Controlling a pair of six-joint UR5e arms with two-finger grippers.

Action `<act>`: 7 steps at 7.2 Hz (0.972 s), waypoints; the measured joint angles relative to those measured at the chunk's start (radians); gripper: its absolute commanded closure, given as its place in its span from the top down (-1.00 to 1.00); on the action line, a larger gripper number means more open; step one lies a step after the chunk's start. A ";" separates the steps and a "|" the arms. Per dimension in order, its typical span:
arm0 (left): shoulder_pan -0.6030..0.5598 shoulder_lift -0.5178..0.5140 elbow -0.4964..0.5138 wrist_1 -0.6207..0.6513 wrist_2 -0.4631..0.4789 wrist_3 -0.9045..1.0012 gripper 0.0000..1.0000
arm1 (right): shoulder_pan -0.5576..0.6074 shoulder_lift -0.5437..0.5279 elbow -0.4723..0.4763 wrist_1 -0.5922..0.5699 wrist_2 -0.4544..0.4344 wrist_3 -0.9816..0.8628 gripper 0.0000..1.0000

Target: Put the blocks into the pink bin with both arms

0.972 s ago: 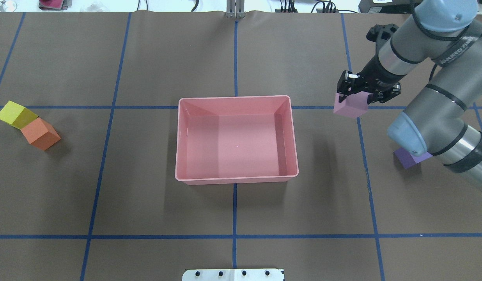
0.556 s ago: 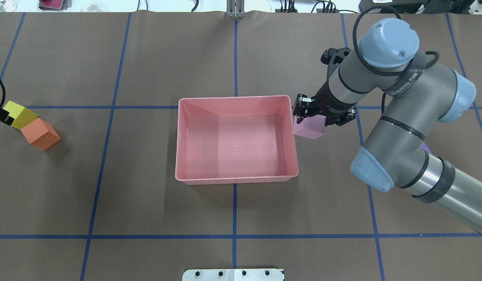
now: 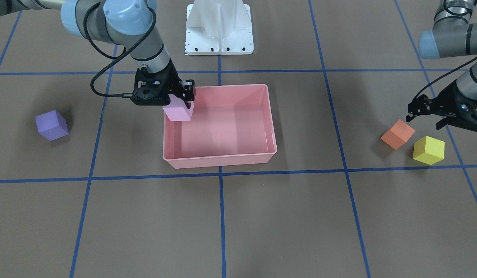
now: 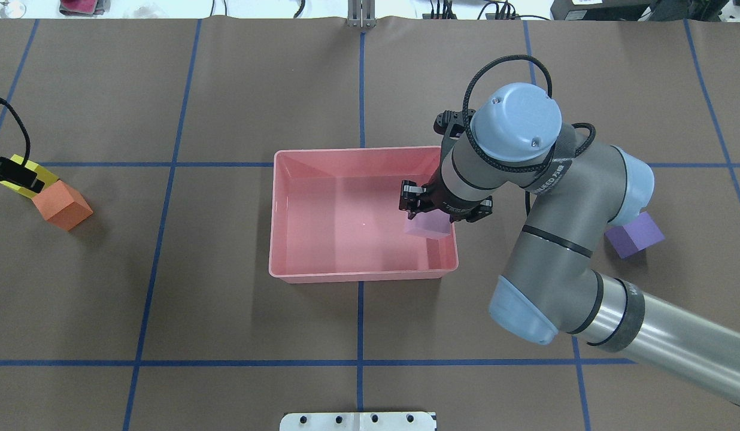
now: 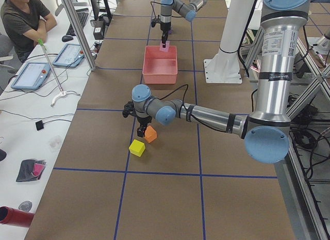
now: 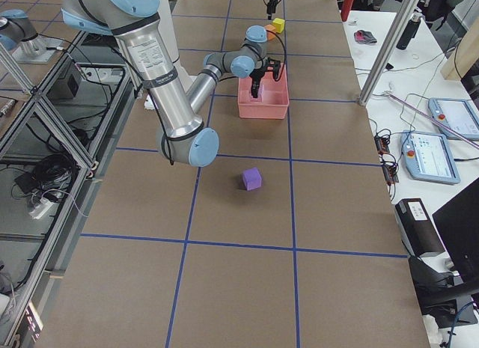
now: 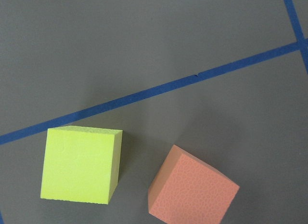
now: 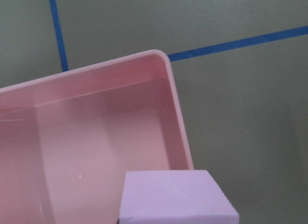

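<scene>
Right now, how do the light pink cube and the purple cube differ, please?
The light pink matte cube is gripped by the right gripper; the purple matte cube lies free on the table. Pink hangs over the salmon-pink bin; purple is outside it. Same size.

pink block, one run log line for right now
right gripper shut on light pink block over pink bin corner | left gripper open over orange block and yellow block | purple block on table
</scene>
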 measured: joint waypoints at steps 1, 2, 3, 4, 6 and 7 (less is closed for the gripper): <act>0.008 -0.002 0.006 -0.001 0.006 -0.006 0.98 | -0.013 0.007 -0.011 0.000 -0.010 0.001 -0.61; 0.014 -0.003 0.017 -0.001 0.007 -0.046 0.98 | -0.024 0.024 -0.036 0.001 -0.019 0.006 -0.36; 0.017 -0.003 0.027 -0.002 0.005 -0.153 0.98 | -0.030 0.042 -0.060 0.001 -0.025 0.021 0.20; 0.018 -0.003 0.036 -0.001 0.001 -0.287 0.98 | -0.036 0.050 -0.074 0.001 -0.028 0.040 0.66; 0.033 -0.023 0.044 0.003 -0.003 -0.581 0.98 | -0.044 0.054 -0.083 0.002 -0.029 0.055 0.99; 0.051 -0.045 0.049 0.004 -0.003 -0.739 0.98 | -0.046 0.054 -0.085 0.002 -0.030 0.056 0.99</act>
